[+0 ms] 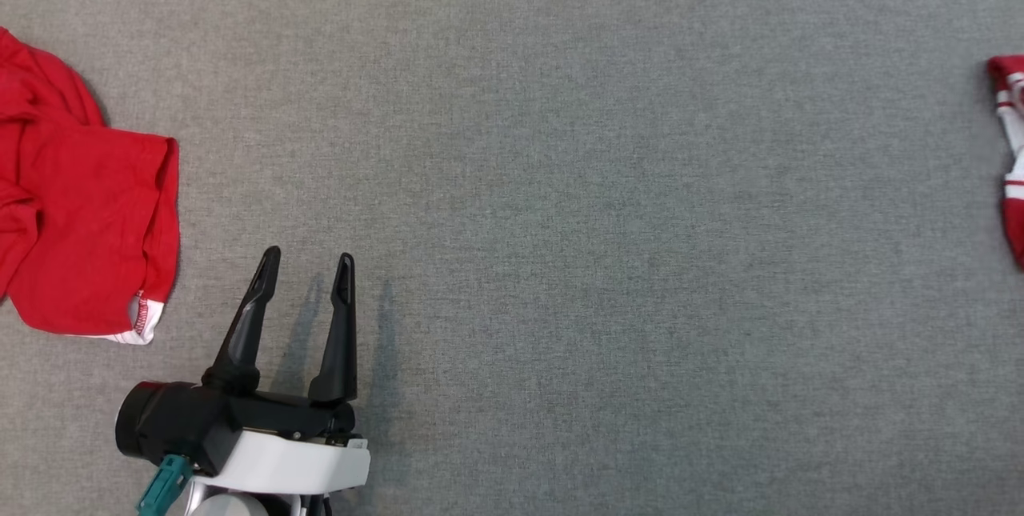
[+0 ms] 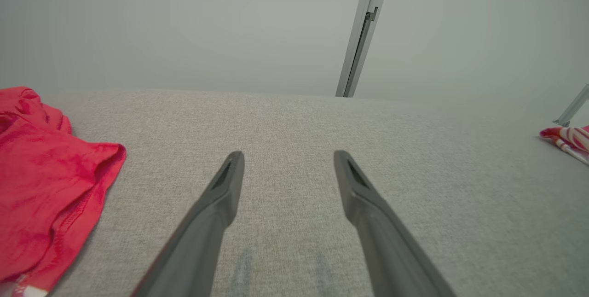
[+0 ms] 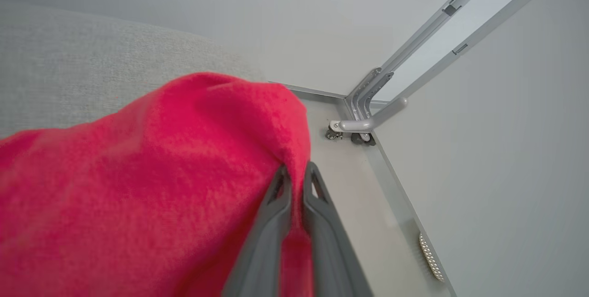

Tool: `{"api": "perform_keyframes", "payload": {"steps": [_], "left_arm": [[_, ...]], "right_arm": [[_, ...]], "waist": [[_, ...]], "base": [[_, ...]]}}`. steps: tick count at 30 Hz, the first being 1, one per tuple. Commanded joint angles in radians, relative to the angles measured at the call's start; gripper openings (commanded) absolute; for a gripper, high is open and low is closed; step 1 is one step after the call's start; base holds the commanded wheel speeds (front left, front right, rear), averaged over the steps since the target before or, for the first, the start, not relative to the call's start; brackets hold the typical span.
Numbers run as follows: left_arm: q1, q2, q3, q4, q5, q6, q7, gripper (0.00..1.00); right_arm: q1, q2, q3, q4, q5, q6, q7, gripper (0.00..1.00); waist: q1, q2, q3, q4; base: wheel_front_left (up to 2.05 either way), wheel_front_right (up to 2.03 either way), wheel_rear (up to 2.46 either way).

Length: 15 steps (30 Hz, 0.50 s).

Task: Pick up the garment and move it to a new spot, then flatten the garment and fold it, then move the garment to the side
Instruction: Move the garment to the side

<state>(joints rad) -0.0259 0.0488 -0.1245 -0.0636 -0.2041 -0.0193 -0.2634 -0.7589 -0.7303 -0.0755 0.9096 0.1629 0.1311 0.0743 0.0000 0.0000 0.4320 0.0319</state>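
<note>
**A:** Two claws on this robot: what is each one doing?

**B:** The left gripper (image 1: 308,262) hovers low over the grey fabric table (image 1: 576,180). Its two dark fingers are spread wide with nothing between them. The right gripper (image 3: 297,173), seen from its own wrist camera, has its fingers pinched almost together on a fold of the red garment (image 3: 156,182), near the table's edge.

**A:** Where does the garment lie?

**B:** It hangs bunched from the pinch, not spread out. I cannot tell whether it is lifted clear of the table. In the head camera's view, a red-and-white striped bundle (image 1: 1010,156) pokes in at the right edge. It is likely the same garment, though I cannot be sure. A separate red cloth heap (image 1: 80,212) lies at the left edge, near the left gripper and apart from it.

**A:** How far along is the job?

**B:** Barely begun, by my reading. The grasp is made. Carrying the garment to a new spot, flattening it, folding it and setting it aside are all left to do. The wide bare middle of the table looks like the place to spread it.
</note>
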Motion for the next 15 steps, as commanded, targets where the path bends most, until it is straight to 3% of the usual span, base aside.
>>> {"api": "perform_keyframes", "payload": {"steps": [1, 5, 8, 15], "left_arm": [[-0.006, 0.003, 0.004, -0.003, 0.003, 0.005, -0.001, 1.0], [0.005, 0.003, 0.003, -0.008, -0.015, 0.021, -0.001, 1.0], [0.026, 0.003, 0.009, -0.002, -0.031, 0.03, -0.001, 1.0], [0.123, 0.003, 0.037, 0.007, -0.079, 0.056, -0.001, 1.0]], "right_arm": [[-0.011, -0.001, -0.014, 0.027, -0.038, 0.0, -0.017, 1.0], [-0.047, 0.033, -0.085, 0.018, -0.155, 0.0, -0.135, 1.0], [-0.027, 0.106, -0.13, -0.028, -0.216, 0.0, -0.252, 1.0], [0.175, 0.319, -0.076, -0.284, -0.173, 0.0, -0.335, 1.0]], "waist": [[0.0, 0.0, -0.008, -0.001], [0.0, 0.0, -0.048, -0.01], [0.0, 0.0, -0.104, -0.02], [0.0, 0.0, -0.293, -0.037]], "base": [[0.0, 0.0, 0.0], [0.0, 0.0, 0.0], [0.0, 0.0, 0.0], [0.0, 0.0, 0.0]]}}
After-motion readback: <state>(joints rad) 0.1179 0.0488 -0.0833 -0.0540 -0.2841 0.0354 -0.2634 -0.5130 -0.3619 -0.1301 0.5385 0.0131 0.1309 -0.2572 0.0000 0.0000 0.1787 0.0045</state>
